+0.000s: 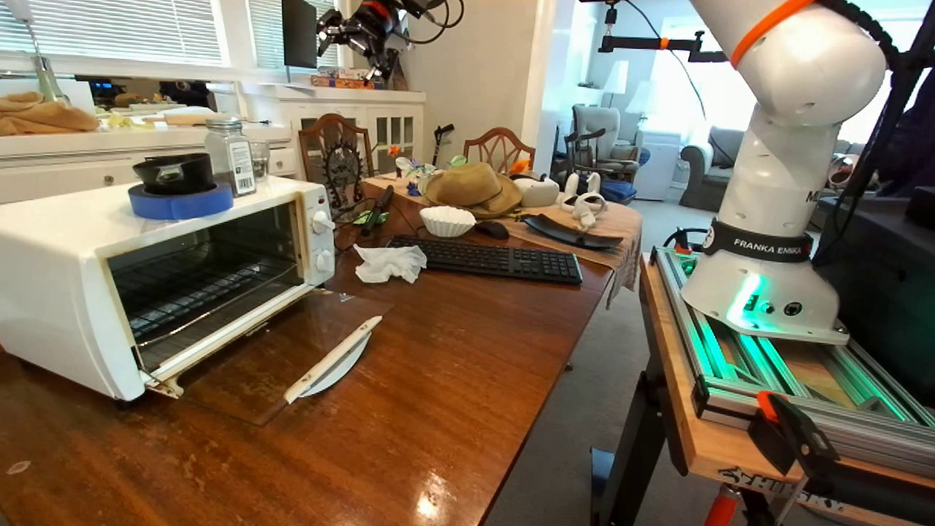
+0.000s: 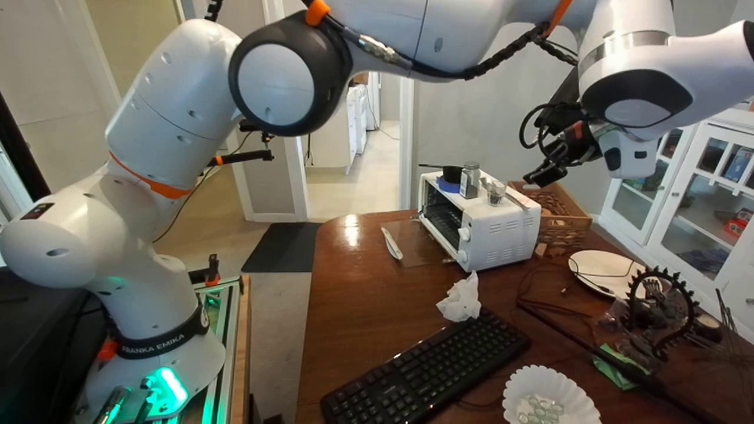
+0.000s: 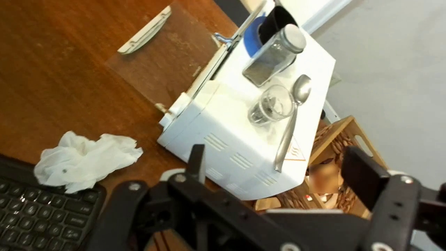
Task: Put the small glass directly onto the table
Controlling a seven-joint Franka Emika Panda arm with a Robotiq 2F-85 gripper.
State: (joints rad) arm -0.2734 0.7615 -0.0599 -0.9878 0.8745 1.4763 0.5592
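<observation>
Black collar (image 1: 760,243) on Panda arm (image 1: 778,168) is reading FRANKA EMIKA in both exterior views; wooden workbench (image 1: 712,442) edge is showing HUSKY, black clamp (image 1: 800,436) partly covering it. Gripper (image 3: 275,158) is standing released, 2 fingers wide apart. Small glass (image 3: 271,105) is resting upright on white toaster oven (image 3: 230,129), just beside metal spoon (image 3: 287,134) and near lidded jar (image 3: 270,57); oven is standing on table (image 1: 453,365). Jar's white label (image 1: 241,166) is bearing barcode, print too small for reading. Triangular orange label (image 3: 295,153) with wavy lines is lying beside spoon handle.
</observation>
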